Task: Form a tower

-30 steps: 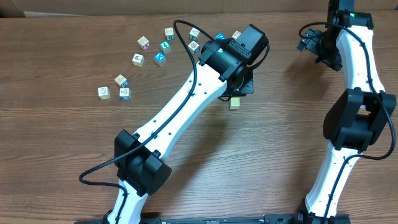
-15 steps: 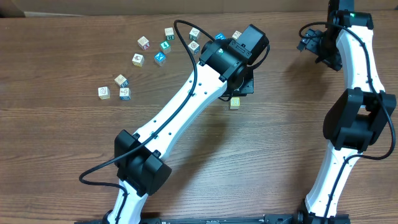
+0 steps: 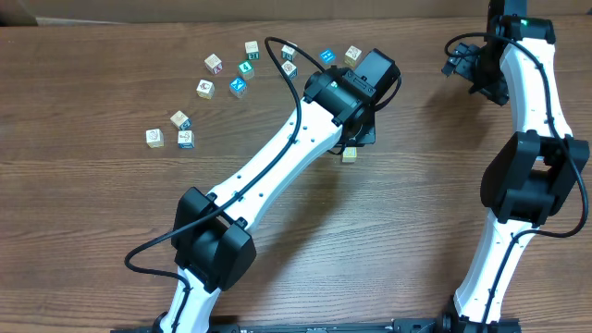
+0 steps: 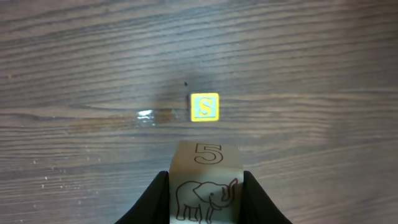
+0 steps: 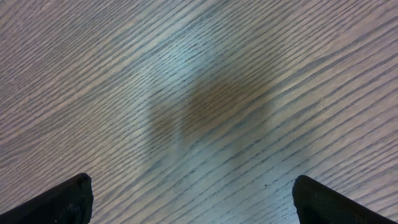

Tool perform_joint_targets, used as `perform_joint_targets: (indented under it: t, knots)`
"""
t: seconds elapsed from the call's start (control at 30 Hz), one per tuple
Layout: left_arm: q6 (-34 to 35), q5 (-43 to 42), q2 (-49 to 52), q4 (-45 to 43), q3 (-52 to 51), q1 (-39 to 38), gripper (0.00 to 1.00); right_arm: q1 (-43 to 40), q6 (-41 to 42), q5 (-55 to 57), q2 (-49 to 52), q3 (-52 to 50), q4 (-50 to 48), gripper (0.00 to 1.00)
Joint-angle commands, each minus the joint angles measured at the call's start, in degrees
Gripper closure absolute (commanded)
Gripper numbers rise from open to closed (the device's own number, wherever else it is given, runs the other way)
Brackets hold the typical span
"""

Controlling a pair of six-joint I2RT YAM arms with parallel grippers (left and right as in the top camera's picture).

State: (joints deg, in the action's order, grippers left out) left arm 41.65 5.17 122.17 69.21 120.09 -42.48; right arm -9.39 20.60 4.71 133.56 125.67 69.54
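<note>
On the wood-grain table [image 3: 92, 231], picture cubes [image 3: 204, 89] lie scattered.

The wooden cube [image 4: 205, 180] clamped in my left gripper [image 4: 204, 190] carries a numeral 5 on its upper face, above a line drawing of an elephant on the face towards my camera. Near the middle of the tabletop [image 4: 74, 62], the yellow-framed cube [image 4: 204, 107] shows a letter S on top. The loose cubes [image 3: 239, 86] towards the far edge bear marks too small to read.
</note>
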Motion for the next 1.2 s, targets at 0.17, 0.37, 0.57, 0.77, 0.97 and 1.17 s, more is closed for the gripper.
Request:
perform_joint_targets:
  t: [0.17, 0.37, 0.57, 0.77, 0.97, 1.17]
  knots:
    - [4.92, 2.95, 0.35, -4.02, -4.20, -1.01, 0.96, -0.33, 0.20, 0.17, -1.05, 0.68, -0.26, 0.00]
    - [4.92, 3.43, 0.35, -7.28, -6.21, -1.18, 0.96, -0.33, 0.20, 0.17, -1.05, 0.68, -0.26, 0.00]
    - [3.96, 4.76, 0.35, -9.99, -7.43, -1.81, 0.95, -0.33, 0.20, 0.17, -1.05, 0.68, -0.26, 0.00]
    - [3.58, 7.28, 0.37, -10.14, -7.52, -2.25, 0.96, -0.33, 0.20, 0.17, -1.05, 0.68, -0.26, 0.00]
    - [3.54, 6.82, 0.90, -9.90, -7.52, -2.43, 0.96, -0.33, 0.20, 0.17, -1.05, 0.68, -0.26, 0.00]
    - [3.30, 7.06, 3.72, -10.10, -7.52, -2.45, 0.95, -0.33, 0.20, 0.17, -1.05, 0.68, -0.26, 0.00]
